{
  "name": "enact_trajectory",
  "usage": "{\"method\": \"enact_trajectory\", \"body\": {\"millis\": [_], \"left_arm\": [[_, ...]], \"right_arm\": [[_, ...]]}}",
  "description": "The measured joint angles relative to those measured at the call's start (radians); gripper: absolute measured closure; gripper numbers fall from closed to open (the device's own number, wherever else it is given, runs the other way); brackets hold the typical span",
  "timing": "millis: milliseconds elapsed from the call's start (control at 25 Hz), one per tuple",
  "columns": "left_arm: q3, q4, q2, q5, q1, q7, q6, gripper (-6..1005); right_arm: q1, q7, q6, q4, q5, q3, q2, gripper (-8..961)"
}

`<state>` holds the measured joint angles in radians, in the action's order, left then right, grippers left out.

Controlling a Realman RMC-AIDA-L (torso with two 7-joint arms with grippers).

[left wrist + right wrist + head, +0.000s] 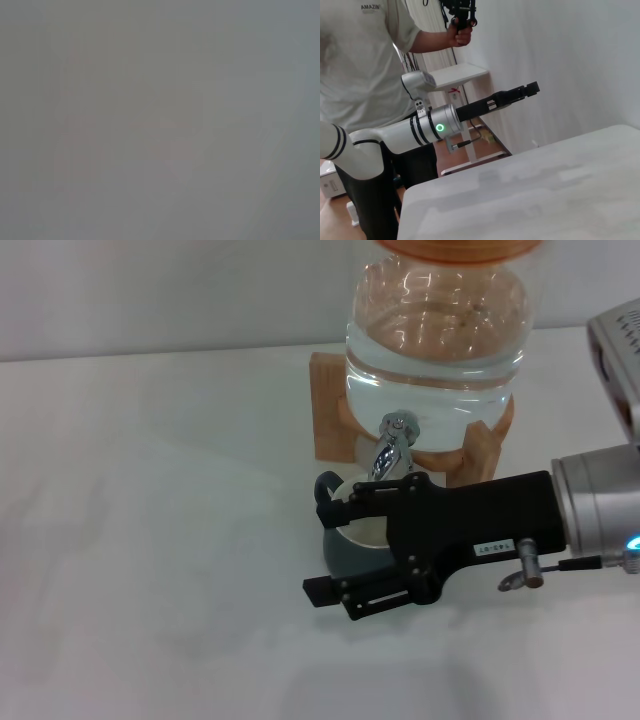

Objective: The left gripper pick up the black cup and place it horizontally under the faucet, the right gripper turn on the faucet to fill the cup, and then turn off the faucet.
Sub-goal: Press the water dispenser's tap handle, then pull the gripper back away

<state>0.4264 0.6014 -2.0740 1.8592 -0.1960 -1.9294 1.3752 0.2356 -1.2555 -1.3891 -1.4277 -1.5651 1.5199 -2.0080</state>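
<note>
With the black cup (355, 540) already standing under the faucet (392, 447) on the white worktop (150, 540), the right claw (325, 545), spread wide, reached toward the lever, while the left claw (530, 90), partly open, hung parked off the worktop's left side.

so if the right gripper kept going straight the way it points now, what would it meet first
Probably nothing on the table: the right gripper points across the robot's front, passing over the black cup beneath the faucet, and the bare white table lies beyond. Its height over the cup is unclear.
</note>
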Motion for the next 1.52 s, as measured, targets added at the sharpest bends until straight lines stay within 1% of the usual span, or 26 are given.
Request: {"method": "enact_trajectory", "body": {"millis": [240,520,680,960,1240,1520], "left_arm": [[0.000,0.000,0.000,0.000,0.001,0.000,0.000,392],[0.000,0.000,0.000,0.000,0.005,0.000,0.001,392],[0.000,0.000,0.000,0.000,0.009,0.000,0.001,392],[0.000,0.000,0.000,0.000,0.010,0.000,0.012,392],[0.000,0.000,0.000,0.000,0.010,0.000,0.012,392],[0.000,0.000,0.000,0.000,0.008,0.000,0.012,392]], "right_arm": [[0.008,0.005,0.066,0.008,0.006,0.035,0.000,112],[0.008,0.010,0.095,0.014,0.018,0.033,0.000,112],[0.005,0.010,0.098,0.020,0.030,0.015,0.001,112],[-0.011,0.011,0.081,0.023,0.042,-0.047,0.004,112],[-0.017,0.019,0.051,0.022,0.052,-0.079,0.005,112],[-0.020,0.025,0.050,0.020,0.071,-0.100,0.005,112]]}}
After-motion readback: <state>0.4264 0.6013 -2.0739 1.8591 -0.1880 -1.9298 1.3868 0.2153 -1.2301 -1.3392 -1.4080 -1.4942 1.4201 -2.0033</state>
